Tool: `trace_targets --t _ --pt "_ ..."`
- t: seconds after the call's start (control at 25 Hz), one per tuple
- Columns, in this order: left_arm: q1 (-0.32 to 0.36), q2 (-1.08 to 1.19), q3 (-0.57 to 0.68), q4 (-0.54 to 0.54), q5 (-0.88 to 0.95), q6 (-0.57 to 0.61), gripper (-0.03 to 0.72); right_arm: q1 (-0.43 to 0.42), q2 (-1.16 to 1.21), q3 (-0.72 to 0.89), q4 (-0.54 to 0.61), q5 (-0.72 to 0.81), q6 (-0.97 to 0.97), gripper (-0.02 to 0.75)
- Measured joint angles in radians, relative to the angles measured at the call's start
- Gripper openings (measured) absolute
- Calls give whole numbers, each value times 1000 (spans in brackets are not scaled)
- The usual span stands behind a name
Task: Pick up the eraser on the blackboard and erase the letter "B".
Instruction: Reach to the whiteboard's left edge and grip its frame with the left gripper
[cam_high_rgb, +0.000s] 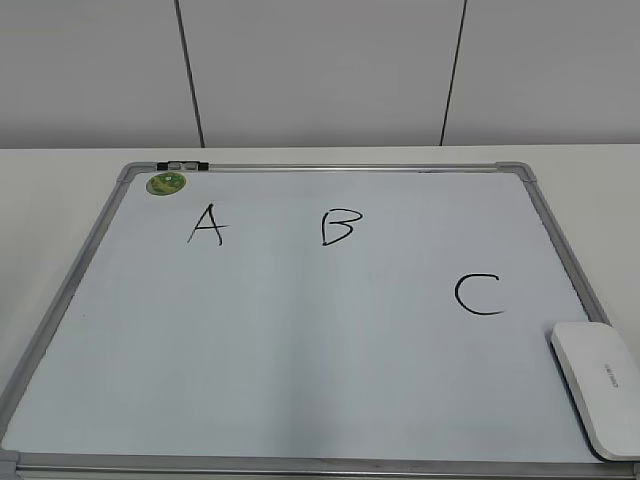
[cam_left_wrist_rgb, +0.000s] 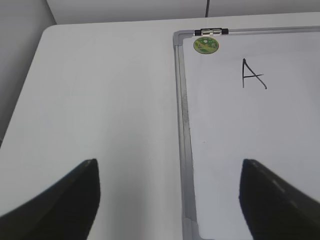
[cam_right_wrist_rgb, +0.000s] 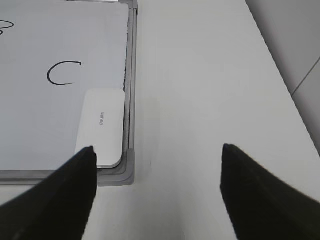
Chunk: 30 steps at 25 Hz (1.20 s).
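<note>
The blackboard (cam_high_rgb: 300, 360) is a white dry-erase board with a grey frame, lying flat on the table. The letter "B" (cam_high_rgb: 337, 227) is drawn in black near its far middle, between "A" (cam_high_rgb: 206, 225) and "C" (cam_high_rgb: 478, 294). The white eraser (cam_high_rgb: 600, 385) lies flat in the board's near right corner; it also shows in the right wrist view (cam_right_wrist_rgb: 101, 126). My right gripper (cam_right_wrist_rgb: 157, 155) is open and empty, above the table just right of that corner. My left gripper (cam_left_wrist_rgb: 170, 167) is open and empty over the board's left frame (cam_left_wrist_rgb: 184, 130). Neither gripper shows in the exterior view.
A round green magnet (cam_high_rgb: 166, 183) sits at the board's far left corner, next to a small black and silver clip (cam_high_rgb: 182, 164) on the frame. The white table (cam_high_rgb: 60, 190) runs round the board; a grey wall stands behind it.
</note>
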Motion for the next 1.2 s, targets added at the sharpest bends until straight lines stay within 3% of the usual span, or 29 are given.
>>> trace_targets --t 0.44,1.2 --pt "-37 339 -168 -13 -3 0 615 0 0 0 0 0 0 591" --pt "-39 868 -383 -89 59 51 588 0 0 0 0 0 0 591"
